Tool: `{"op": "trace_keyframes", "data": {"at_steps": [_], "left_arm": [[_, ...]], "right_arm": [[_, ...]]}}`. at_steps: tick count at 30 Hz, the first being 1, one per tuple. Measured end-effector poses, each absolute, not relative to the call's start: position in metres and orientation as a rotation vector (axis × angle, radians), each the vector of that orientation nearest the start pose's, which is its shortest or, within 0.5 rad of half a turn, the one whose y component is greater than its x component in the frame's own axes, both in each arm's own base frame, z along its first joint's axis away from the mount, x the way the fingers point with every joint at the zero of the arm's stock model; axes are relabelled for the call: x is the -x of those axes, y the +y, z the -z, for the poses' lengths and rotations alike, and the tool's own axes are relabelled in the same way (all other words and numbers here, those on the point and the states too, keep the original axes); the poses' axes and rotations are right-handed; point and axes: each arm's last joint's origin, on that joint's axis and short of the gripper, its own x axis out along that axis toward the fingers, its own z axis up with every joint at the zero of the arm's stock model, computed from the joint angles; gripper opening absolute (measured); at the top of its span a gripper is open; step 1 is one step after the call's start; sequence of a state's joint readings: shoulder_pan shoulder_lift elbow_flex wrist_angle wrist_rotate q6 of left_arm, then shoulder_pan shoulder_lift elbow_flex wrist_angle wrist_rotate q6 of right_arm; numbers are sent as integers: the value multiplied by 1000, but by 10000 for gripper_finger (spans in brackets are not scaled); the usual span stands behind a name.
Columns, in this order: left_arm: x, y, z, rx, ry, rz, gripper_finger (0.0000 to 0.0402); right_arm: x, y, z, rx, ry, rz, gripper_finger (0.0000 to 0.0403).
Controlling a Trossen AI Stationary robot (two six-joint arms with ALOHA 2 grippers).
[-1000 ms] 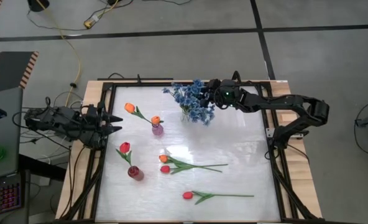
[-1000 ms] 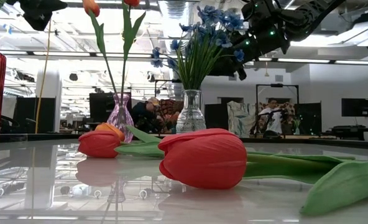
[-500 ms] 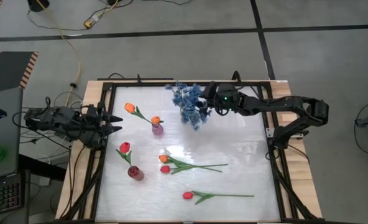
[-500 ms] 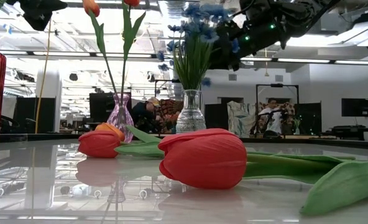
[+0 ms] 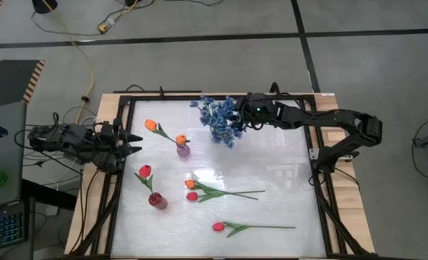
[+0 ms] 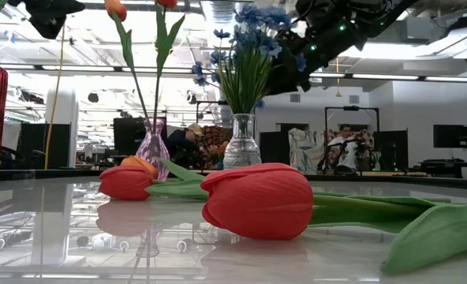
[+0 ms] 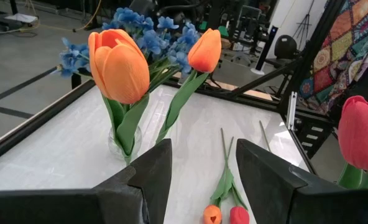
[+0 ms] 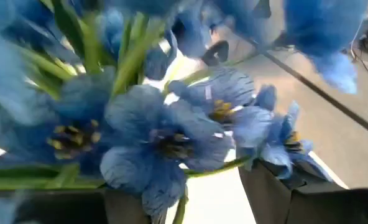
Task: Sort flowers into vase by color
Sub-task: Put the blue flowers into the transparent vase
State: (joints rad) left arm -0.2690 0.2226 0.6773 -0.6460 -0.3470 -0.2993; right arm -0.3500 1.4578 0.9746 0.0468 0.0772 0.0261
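Observation:
A clear vase (image 6: pixel 241 143) at the table's far middle holds sprigs of small blue blossoms (image 5: pixel 217 119). My right gripper (image 5: pixel 241 120) is open, its fingers in among the blossom heads (image 8: pixel 165 143). A pink vase (image 5: pixel 183 150) holds two orange tulips (image 7: pixel 119 62). A red vase (image 5: pixel 157 200) holds one red tulip (image 5: pixel 145 171). An orange tulip (image 5: pixel 190 184) and two red tulips (image 5: pixel 192 196) (image 5: pixel 218 227) lie flat on the white table. My left gripper (image 5: pixel 133 143) waits open and empty at the left edge. My right gripper reaches into the top of the blue bunch from the table's right. A blossom and its thin green stem (image 8: pixel 183 208) lie between the open fingers, and petals lie against the fingers (image 8: pixel 277 186). The sprigs stand upright with their stems in the clear vase.
The black frame rail (image 5: pixel 315 144) runs round the white table top. The near right part of the table (image 5: pixel 286 195) has free room. People and equipment show in the room behind in the low view (image 6: pixel 344 150).
My right gripper has moved only slightly at the blue bunch. The blossoms, which spread out toward the right a second ago, have been pushed together and now lean more to the left. The vase has stayed in place.

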Motion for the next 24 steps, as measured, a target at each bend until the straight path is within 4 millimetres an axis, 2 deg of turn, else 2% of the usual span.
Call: {"op": "trace_keyframes", "data": {"at_steps": [15,24], "left_arm": [[-50,-4,-305,240,169,-104,167],[-50,-4,-303,233,192,-108,167]], "right_arm": [[-298,-110,-256,-192,507,447,201],[-294,-98,-272,-125,465,403,201]]}}
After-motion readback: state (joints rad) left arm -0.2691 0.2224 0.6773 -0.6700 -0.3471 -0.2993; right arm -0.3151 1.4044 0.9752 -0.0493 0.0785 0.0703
